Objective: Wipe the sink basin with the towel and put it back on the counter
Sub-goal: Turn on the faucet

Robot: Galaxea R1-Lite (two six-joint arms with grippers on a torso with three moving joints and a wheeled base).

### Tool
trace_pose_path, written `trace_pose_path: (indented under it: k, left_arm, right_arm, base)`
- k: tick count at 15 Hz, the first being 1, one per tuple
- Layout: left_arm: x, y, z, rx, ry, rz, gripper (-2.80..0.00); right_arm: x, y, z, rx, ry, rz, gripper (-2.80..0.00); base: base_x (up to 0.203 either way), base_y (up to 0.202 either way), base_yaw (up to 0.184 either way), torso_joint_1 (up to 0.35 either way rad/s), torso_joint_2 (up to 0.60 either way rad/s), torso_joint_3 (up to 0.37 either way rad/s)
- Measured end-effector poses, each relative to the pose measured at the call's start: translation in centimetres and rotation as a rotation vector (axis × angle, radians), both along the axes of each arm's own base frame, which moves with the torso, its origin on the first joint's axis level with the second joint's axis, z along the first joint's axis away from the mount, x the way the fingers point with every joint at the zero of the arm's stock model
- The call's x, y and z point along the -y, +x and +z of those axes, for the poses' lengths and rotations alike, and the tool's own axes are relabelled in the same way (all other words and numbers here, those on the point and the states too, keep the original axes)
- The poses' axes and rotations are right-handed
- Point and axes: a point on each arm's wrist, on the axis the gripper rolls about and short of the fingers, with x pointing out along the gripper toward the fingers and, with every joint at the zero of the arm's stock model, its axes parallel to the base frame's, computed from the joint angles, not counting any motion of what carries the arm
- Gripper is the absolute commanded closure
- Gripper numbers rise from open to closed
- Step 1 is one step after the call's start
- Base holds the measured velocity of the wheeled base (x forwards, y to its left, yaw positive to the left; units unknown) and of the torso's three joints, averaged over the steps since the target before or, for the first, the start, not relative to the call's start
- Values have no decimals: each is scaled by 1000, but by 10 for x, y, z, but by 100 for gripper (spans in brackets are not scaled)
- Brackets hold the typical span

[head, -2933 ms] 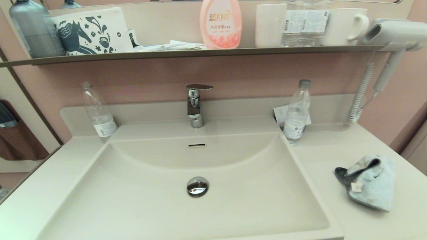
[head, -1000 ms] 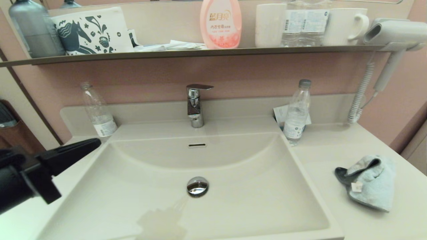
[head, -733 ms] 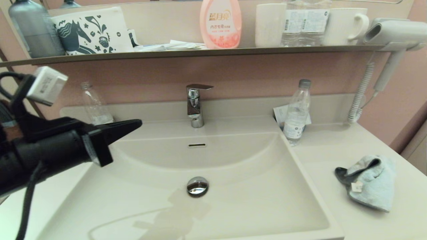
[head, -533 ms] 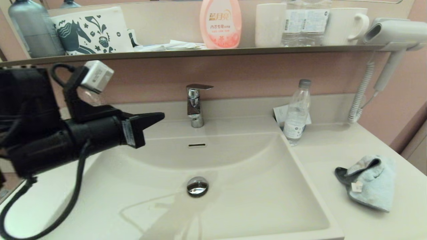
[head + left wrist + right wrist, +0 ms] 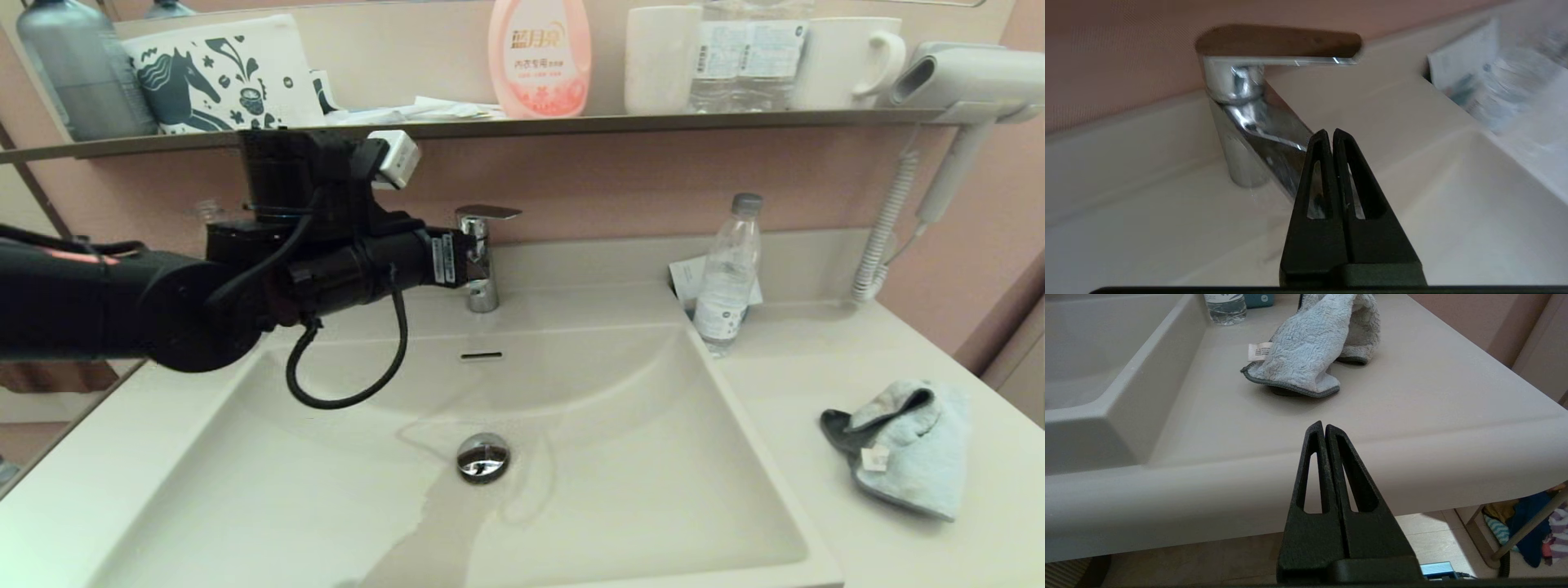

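Counter (image 5: 824, 359): towel (image 5: 902, 445) unmoved, beside sink basin (image 5: 653, 490).
Left gripper (image 5: 1329, 134), fingers together, has advanced to the faucet (image 5: 480, 253); right gripper (image 5: 1323, 426) closed, below counter edge.

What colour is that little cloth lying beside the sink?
The small fluffy towel is light blue with a dark grey edge and white tag, clearest in the right wrist view.

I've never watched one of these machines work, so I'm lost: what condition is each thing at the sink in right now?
Towel: crumpled, lying untouched on the counter to the right of the sink basin.
Sink basin: no towel in it, drain plug in place.
Faucet: lever level, no water running.
Left gripper: shut, holding nothing, beside the faucet.
Right gripper: shut, holding nothing, low in front of the counter edge.
Right-hand water bottle: upright, capped.
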Motion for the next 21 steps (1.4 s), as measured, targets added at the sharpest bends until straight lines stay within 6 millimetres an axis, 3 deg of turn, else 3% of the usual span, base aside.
trace_pose_path:
  k: [12, 16, 21]
  left_arm:
    - [42, 48, -6, 44, -19, 5, 0]
    - [42, 60, -7, 52, -26, 25, 0]
    - [35, 62, 11, 89, -54, 40, 0]
  right_arm:
    - [0, 0, 0, 0, 0, 0, 0]
    - [0, 0, 0, 0, 0, 0, 0]
    - [0, 0, 0, 0, 0, 0, 0]
  base:
    - [0, 0, 0, 0, 0, 0]
    - [0, 0, 0, 0, 0, 0]
    - [0, 0, 0, 0, 0, 0]
